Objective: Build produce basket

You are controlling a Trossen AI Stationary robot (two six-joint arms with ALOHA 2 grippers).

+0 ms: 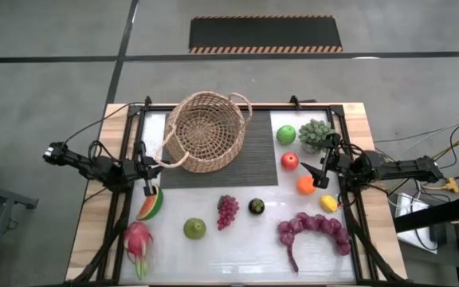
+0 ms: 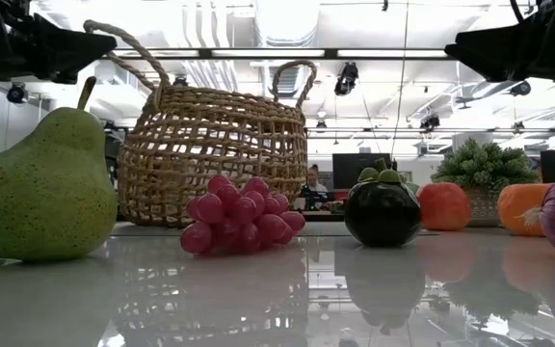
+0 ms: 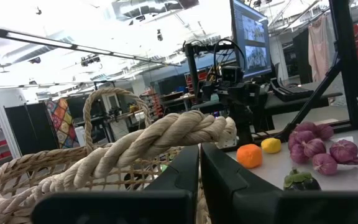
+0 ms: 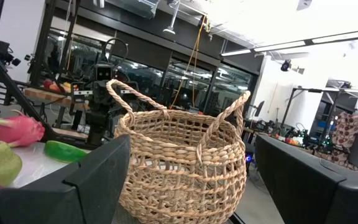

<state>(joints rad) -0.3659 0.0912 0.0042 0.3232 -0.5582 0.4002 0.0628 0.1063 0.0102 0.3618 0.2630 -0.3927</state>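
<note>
The wicker basket [image 1: 205, 131] stands on its base on a dark mat [image 1: 253, 163] at the table's far middle. My left gripper [image 1: 151, 167] is shut at the basket's left loop handle [image 1: 171, 162]. My right gripper [image 1: 319, 174] is open and hovers between the red apple [image 1: 290, 161] and the orange [image 1: 306, 185], facing the basket [image 4: 185, 168]. On the white table lie a green apple [image 1: 286, 134], lemon [image 1: 329, 203], watermelon slice [image 1: 151, 203], dragon fruit [image 1: 138, 241], green pear [image 1: 194, 229], small grape bunch [image 1: 227, 211], dark round fruit [image 1: 256, 206] and a large purple bunch [image 1: 313, 229]. My left gripper [image 3: 199, 149] comes level from the table's left, its fingers shut with only a thin gap. The rope of the basket's loop handle [image 3: 173, 138] crosses right over the fingertips. I cannot tell whether it rests on them; it is not between the fingers.
A spiky grey-green leafy clump [image 1: 315, 134] sits by the green apple at the far right. A black frame [image 1: 349, 159] borders the work area, with cables along both sides. The near middle of the white surface [image 1: 237, 255] is free room.
</note>
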